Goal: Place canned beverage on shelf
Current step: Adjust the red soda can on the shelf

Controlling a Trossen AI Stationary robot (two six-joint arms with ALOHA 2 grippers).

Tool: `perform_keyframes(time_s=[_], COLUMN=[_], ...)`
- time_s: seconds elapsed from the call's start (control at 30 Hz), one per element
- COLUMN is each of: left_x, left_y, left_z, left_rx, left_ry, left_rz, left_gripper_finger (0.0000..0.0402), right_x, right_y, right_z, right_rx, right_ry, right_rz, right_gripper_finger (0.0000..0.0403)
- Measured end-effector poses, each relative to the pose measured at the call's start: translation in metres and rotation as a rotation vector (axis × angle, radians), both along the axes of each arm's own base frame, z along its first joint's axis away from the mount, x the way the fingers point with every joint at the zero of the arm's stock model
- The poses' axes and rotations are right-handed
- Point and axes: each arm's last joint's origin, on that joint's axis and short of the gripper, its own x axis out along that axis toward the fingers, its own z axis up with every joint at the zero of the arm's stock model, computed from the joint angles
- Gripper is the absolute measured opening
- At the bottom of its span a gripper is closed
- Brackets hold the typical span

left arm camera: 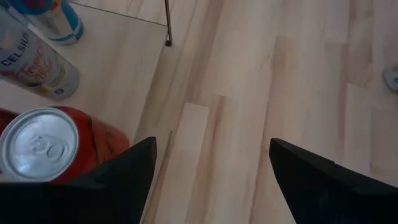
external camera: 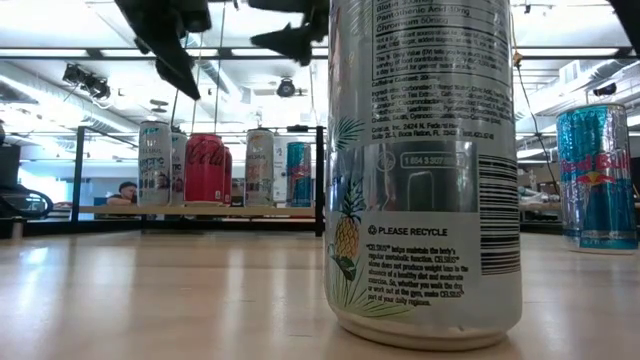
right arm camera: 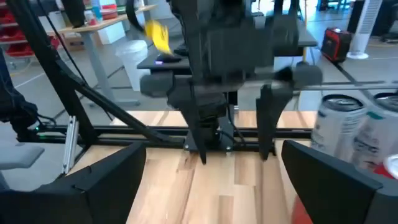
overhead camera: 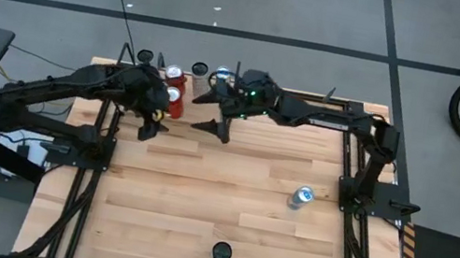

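1. High view: the left gripper and right gripper both hang by the shelf at the table's far edge, where several cans already stand, a red can among them. A blue can waits on the table near the right arm's base, and another can stands near the front edge.
2. Low view: a pineapple-print can stands close up, with a row of cans on the shelf behind, perhaps five.
3. Left wrist view: its fingers are spread and empty beside the red can.
4. Right wrist view: jaws wide apart, holding nothing.

Partly done, I judge; two cans remain.
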Motion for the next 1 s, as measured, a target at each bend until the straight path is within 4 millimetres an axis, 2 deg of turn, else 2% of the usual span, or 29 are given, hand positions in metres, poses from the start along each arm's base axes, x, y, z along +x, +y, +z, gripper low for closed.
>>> perform_keyframes(time_s=[0.27,0.37,0.67,1.0], left_x=[0.020,0.026,0.032,0.025], left_y=[0.008,0.011,0.025,0.046], left_z=[-0.023,-0.029,-0.040,-0.043], left_rx=[-0.046,-0.048,0.000,0.000], left_ry=[0.138,0.165,0.232,0.238], left_rz=[-0.017,-0.030,0.012,0.089], left_gripper_finger=[0.0314,0.0314,0.0314,0.0314], right_x=[-0.038,-0.048,-0.055,-0.056], right_y=[-0.006,-0.007,-0.006,-0.006], right_z=[0.043,0.053,0.054,0.052], right_rx=[-0.016,-0.018,-0.006,-0.002], right_ry=[-0.035,-0.036,0.011,0.025], right_rz=[-0.039,-0.047,-0.051,-0.052], right_gripper_finger=[0.0385,0.0385,0.0385,0.0385])
